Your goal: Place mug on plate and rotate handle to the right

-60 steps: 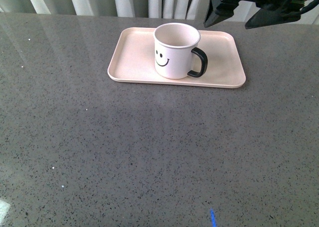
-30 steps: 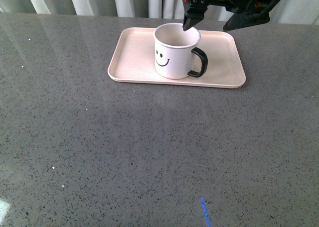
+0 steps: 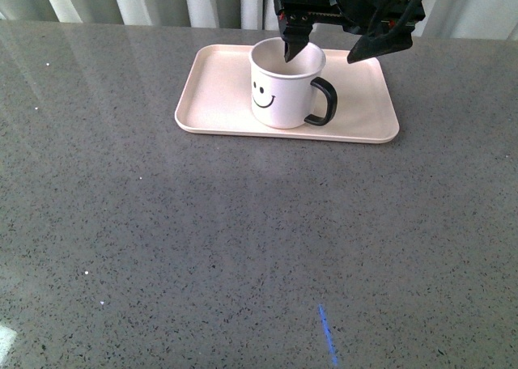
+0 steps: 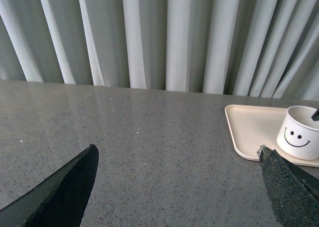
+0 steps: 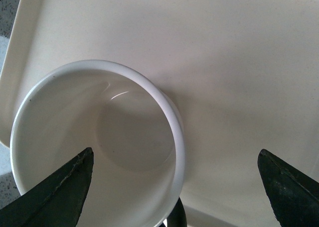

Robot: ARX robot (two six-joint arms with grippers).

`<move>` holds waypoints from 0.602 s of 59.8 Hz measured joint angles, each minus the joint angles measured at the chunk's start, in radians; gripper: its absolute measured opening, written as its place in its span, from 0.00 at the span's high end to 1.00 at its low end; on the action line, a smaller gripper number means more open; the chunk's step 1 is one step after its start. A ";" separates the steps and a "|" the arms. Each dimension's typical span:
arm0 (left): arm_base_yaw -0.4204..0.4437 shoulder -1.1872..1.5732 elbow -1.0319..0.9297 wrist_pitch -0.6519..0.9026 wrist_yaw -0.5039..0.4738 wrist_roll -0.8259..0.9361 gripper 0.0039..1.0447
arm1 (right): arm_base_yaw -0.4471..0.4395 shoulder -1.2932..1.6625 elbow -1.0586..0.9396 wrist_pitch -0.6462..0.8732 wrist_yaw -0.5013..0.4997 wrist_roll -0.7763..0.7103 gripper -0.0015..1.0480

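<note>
the mug on the plate looks stiff, slick, breakable; pinch its rim wall above the handle. right gripper jaws gape wide astride that wall.

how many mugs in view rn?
1. The white cylindrical smiley-face mug stands upright on the pale pink rectangular tray, on the far side of the grey table. No others visible; nothing looks big enough to hide one.

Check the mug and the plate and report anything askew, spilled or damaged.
Nothing stands out. The mug stands upright on the plate, well inside its rim, with the handle pointing right in the front view. The right wrist view shows the mug empty, its visible rim intact, with no spill. The right gripper hangs open above it.
</note>
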 joint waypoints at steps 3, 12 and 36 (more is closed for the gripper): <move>0.000 0.000 0.000 0.000 0.000 0.000 0.09 | 0.002 0.009 0.015 -0.006 0.000 0.002 0.09; 0.000 0.000 0.000 0.000 0.000 0.000 0.09 | 0.008 0.040 0.061 -0.035 -0.001 0.016 0.09; 0.000 0.000 0.000 0.000 0.000 0.000 0.09 | 0.012 0.104 0.159 -0.093 0.004 0.039 0.46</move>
